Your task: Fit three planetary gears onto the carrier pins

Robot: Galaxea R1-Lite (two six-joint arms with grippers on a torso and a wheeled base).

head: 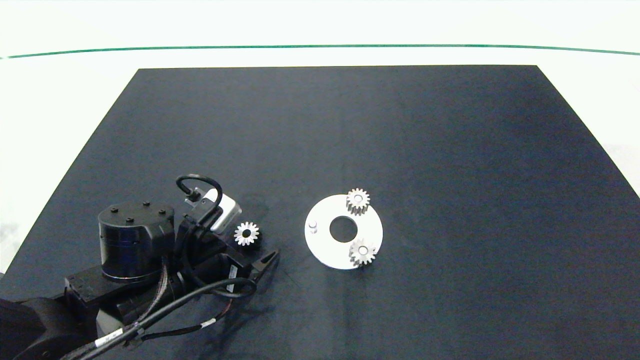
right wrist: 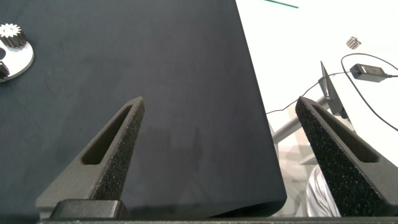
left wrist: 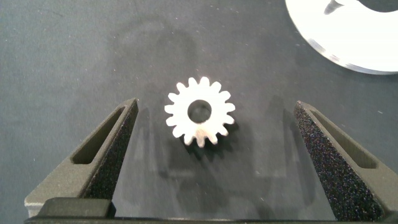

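Observation:
A flat white disc [head: 325,250] lies mid-table. Two planetary gears sit on its carrier pins, one at the far side [head: 358,201] and one at the near side [head: 362,251]. The third pin [head: 313,226], on the disc's left, stands bare. The third gear [head: 247,233] [left wrist: 199,118] lies flat on the table left of the disc. My left gripper [left wrist: 216,104] is open, with one finger on each side of this gear and neither touching it. One finger [head: 265,261] shows in the head view. My right gripper [right wrist: 221,99] is open and empty over the table's right edge, outside the head view.
The black table stands on a white floor. The disc's edge [left wrist: 348,43] shows just beyond the loose gear. The right wrist view shows one mounted gear [right wrist: 12,32] far off, plus cables [right wrist: 367,68] and a table leg on the floor past the table's edge.

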